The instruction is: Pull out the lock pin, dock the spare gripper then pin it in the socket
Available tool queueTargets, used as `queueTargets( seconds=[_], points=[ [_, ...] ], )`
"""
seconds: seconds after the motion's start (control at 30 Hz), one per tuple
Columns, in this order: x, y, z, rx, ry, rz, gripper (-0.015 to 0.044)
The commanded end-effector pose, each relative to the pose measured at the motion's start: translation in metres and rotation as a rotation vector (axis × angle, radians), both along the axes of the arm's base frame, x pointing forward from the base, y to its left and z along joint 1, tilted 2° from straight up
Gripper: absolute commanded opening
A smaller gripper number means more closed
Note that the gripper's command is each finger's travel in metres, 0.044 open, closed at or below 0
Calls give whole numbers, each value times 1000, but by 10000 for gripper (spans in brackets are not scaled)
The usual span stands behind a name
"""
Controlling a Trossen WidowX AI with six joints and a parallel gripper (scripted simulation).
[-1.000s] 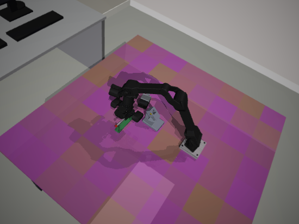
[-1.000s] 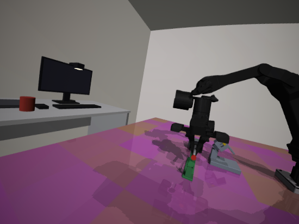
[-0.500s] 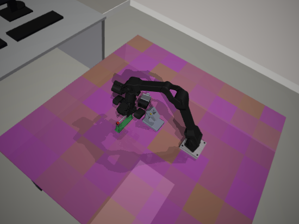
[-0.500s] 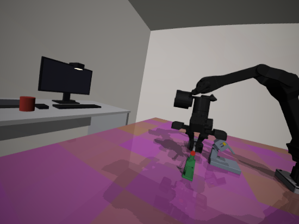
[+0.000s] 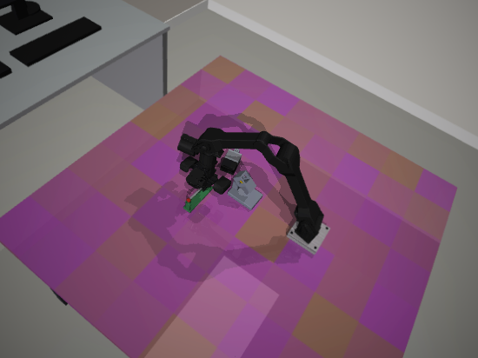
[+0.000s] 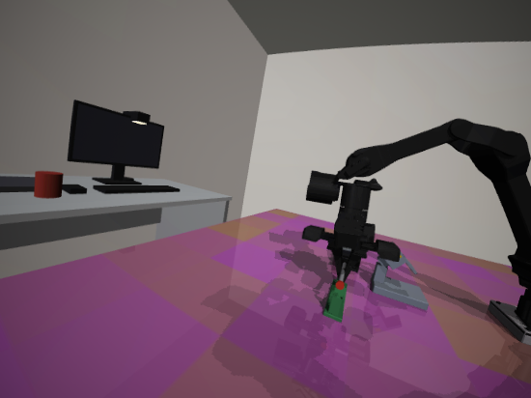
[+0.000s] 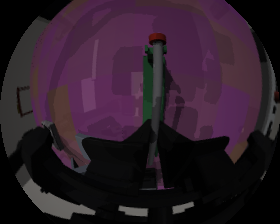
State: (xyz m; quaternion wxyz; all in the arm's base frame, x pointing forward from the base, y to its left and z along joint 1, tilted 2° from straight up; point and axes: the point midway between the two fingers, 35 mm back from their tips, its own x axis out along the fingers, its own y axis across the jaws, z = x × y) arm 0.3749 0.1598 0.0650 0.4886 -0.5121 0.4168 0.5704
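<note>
The lock pin, a grey rod with a red head, lies along the narrow green holder, with its head at the holder's outer end. My gripper points down, shut on the pin's shaft near the end away from the head. Whether the pin rests in the holder or is just above it, I cannot tell. The blue-grey mount stands nearer the arm's base; no pin shows in it. A light grey and black block, perhaps the spare gripper, is behind the mount in the top view.
The arm's base plate is bolted to the patchwork table, beyond the mount. A separate desk carries a monitor, a keyboard and a red mug.
</note>
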Motion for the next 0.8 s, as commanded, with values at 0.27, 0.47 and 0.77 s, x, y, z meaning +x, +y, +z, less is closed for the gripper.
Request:
queueTargets(
  seconds=[0.27, 0.47, 0.77],
  points=[
    [0, 0, -13, 0, -2, 3, 0],
    [0, 0, -13, 0, -3, 3, 0],
    [0, 0, -13, 0, -3, 3, 0]
  ],
)
